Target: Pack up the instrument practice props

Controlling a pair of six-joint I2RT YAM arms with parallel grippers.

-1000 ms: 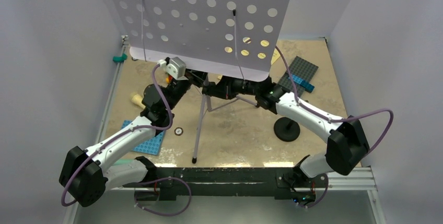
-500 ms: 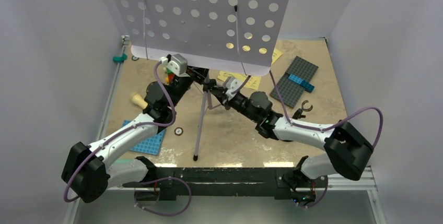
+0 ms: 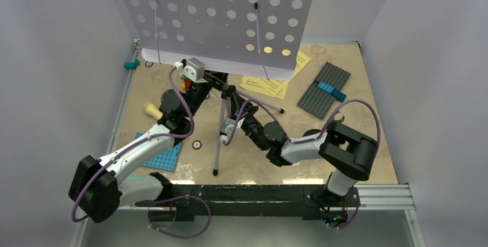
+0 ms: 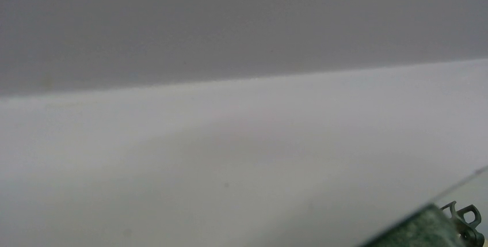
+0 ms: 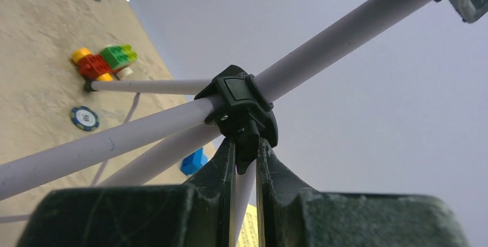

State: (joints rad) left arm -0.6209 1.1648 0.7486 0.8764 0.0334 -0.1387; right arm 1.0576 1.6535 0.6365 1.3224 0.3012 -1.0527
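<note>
1. Right end effector was pinched on the small tab under the black leg collar of the tripod music stand, with its jaws nearly together.
2. Left end effector reached in under the perforated lilac panel, near the top of the pole. We could not tell whether it was spread or gripping.
3. We found the stand upright in the middle of the desk. Its panel overhung the yellow sheet-music pages, which lay flat behind it.
4. We judged the stand stiff and light but top-heavy, with smooth tubes that were likely slippery. The collar, or the pole just above it, looked a surer hold than the wide panel.
5. The right wrist view showed the pinch close up, with colourful bricks beyond a leg, whereas the top view hid that contact. The left wrist view gave only a blank pale surface.
</note>
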